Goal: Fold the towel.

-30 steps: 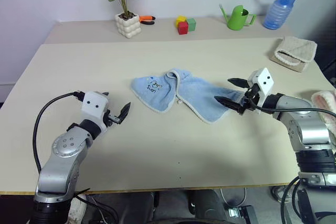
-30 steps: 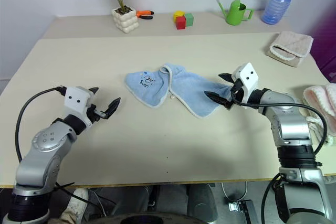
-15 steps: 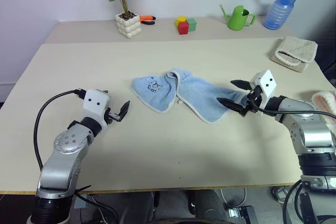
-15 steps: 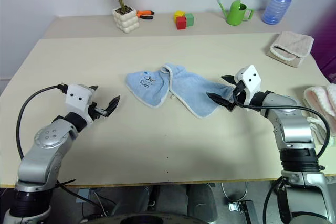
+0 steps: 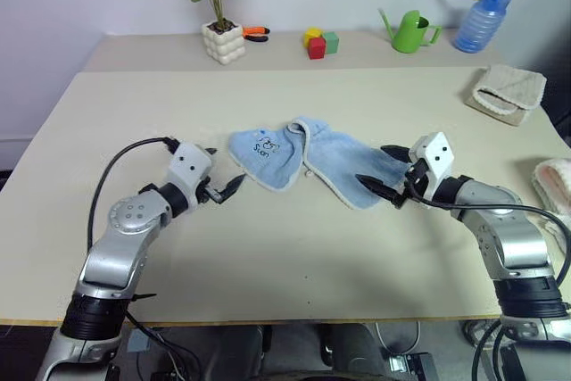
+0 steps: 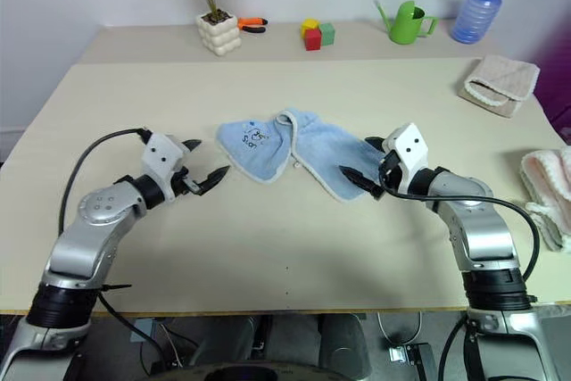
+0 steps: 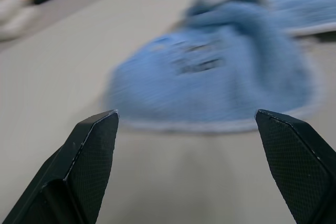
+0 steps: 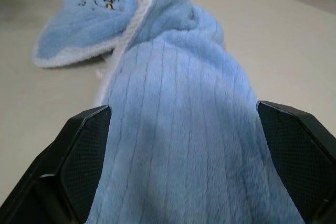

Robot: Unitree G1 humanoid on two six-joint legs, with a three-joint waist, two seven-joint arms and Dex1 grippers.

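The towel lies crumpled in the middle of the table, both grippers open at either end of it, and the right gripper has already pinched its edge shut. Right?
Not quite. The right gripper has not pinched anything: in the right wrist view its fingers stand wide apart over the towel. The rest holds: the towel lies crumpled mid-table, and the left gripper is open near its other end.

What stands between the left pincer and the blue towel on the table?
Nothing visible. The left pincer, open, points at the towel corner with the dark motif, with bare table between them. The right pincer, also open, is at the towel's other end.
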